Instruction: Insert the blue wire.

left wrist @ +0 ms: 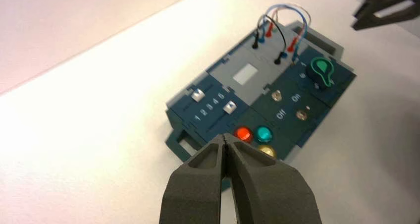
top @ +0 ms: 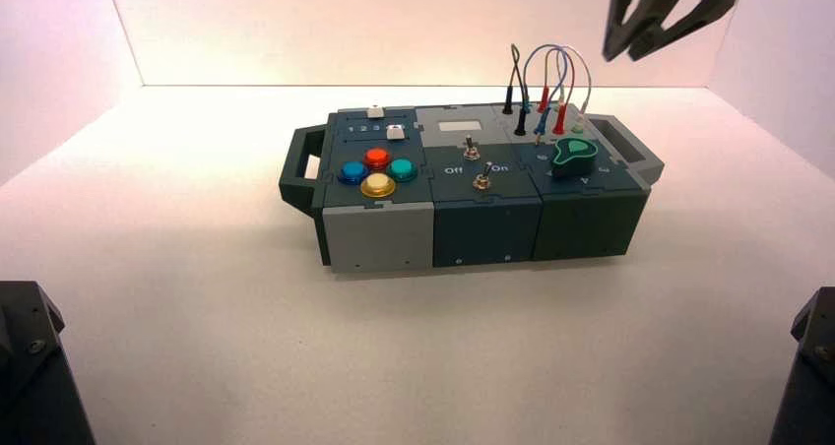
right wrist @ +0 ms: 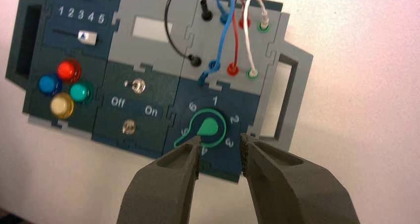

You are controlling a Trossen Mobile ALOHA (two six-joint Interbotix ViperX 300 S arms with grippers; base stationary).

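Above the box's right side, the right gripper (top: pixel 631 53) hangs spread and empty. The blue wire (right wrist: pixel 226 35) apparently has one plug outside its socket; a careless pinch could drag neighbouring leads.

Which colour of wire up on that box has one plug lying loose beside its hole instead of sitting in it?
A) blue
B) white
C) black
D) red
A: one dark-blue plug of the blue wire lies by the blue-ringed socket, its tip beyond it and not in it.
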